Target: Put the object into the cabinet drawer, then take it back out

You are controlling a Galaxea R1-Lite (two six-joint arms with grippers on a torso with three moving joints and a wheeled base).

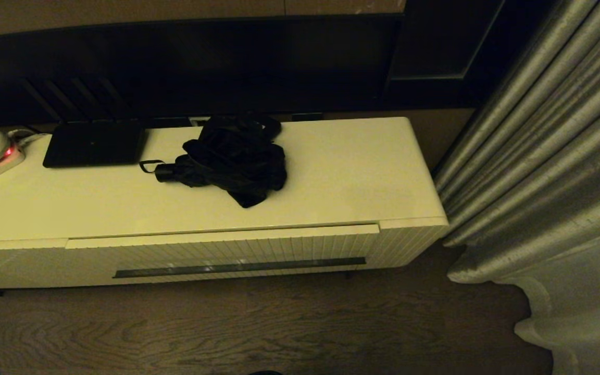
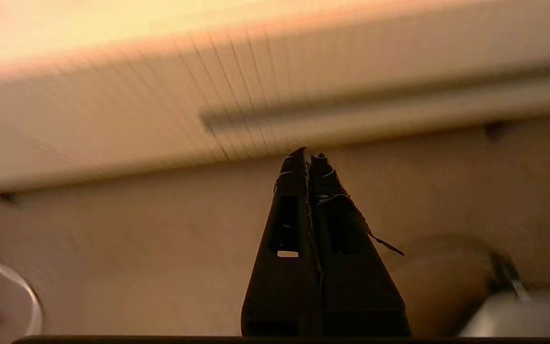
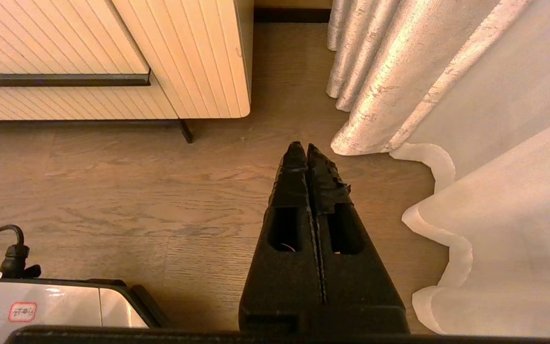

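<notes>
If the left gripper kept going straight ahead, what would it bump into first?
Probably the cabinet drawer: the shut left gripper points at its ribbed front, just below the bar handle. How far off is unclear.

I am seeing the left gripper [image 2: 308, 155] as two black tapered fingers [image 2: 290, 224], each with an oblong cutout; frayed black tape is wrapping the tips and a loose thread is trailing off one side. I am seeing the right gripper [image 3: 306, 145] built alike: black, grainy-surfaced, tape-wrapped tips. A white base panel [image 3: 41, 306] is showing a small red-bordered label, with a black cable [image 3: 10, 248] beside it.
</notes>
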